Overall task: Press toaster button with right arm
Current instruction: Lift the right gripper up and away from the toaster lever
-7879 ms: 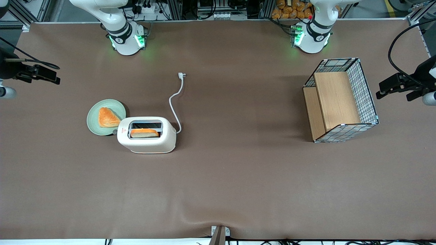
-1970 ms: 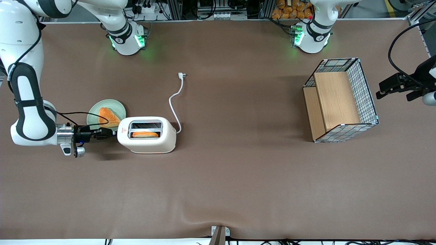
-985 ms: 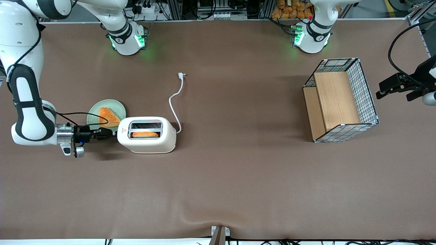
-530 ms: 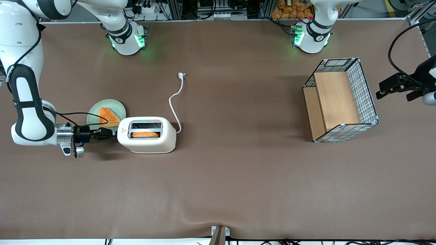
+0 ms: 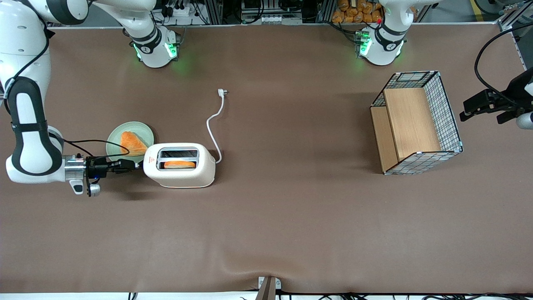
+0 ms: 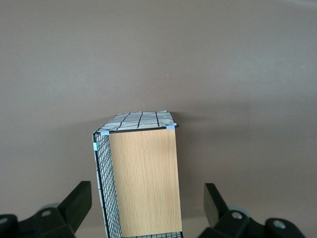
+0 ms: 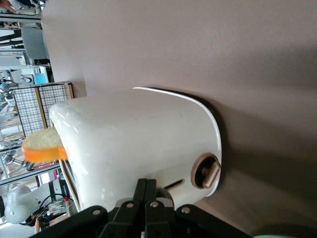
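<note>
The cream-white toaster (image 5: 180, 168) stands on the brown table with an orange-crusted bread slice (image 5: 180, 164) in the slot nearer the front camera. In the right wrist view the slice (image 7: 43, 145) sticks out of the toaster (image 7: 133, 144). The right arm (image 5: 29, 137) reaches in low and level. Its gripper (image 5: 132, 165) is shut on nothing, tips at the narrow end face with the red mark (image 5: 151, 160). In the wrist view the gripper (image 7: 147, 185) lies against that face beside a thin slot (image 7: 174, 185) and a bronze knob (image 7: 205, 171). The fingers mostly cover the toaster button.
A pale green plate (image 5: 116, 137) with an orange pastry (image 5: 132, 143) sits close beside the gripper, farther from the front camera. The toaster's white cord (image 5: 214, 125) runs to a loose plug (image 5: 221, 91). A wire-and-wood basket (image 5: 416, 123) stands toward the parked arm's end.
The wrist has drawn slightly away from the toaster and nearer to the front camera, tips still at the end face. The bread slice shows a little higher in its slot.
</note>
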Motion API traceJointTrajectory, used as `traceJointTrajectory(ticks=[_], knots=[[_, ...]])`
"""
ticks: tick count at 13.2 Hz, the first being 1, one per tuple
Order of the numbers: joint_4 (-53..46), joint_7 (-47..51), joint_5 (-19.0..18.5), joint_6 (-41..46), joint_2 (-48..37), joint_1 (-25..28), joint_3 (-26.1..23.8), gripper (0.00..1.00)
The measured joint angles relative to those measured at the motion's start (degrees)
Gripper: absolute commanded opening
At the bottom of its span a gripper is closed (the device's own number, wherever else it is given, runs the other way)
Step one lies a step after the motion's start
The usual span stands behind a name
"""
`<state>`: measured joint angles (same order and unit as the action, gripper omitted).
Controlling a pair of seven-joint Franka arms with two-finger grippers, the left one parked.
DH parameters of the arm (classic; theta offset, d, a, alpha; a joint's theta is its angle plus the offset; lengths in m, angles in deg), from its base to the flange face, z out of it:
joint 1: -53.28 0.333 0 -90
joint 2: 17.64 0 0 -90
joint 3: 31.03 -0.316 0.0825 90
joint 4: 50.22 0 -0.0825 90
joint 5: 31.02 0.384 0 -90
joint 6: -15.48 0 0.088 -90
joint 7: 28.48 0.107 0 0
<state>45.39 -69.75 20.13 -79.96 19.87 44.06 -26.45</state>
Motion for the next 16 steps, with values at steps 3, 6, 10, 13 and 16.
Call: traceJointTrajectory(ticks=[3,6,10,13,16], knots=[[-2.96,1.25,-1.06,0.01,0.26,0.16,-0.23,0.52],[-4.62,1.63,-1.85,0.02,0.60,0.18,-0.26,1.00],[-4.90,1.93,-1.94,0.09,0.68,0.29,-0.36,1.00],[-4.99,2.08,-2.10,0.12,0.69,0.30,-0.36,1.00],[-6.54,2.58,-6.41,0.18,0.60,0.99,-0.47,1.00]])
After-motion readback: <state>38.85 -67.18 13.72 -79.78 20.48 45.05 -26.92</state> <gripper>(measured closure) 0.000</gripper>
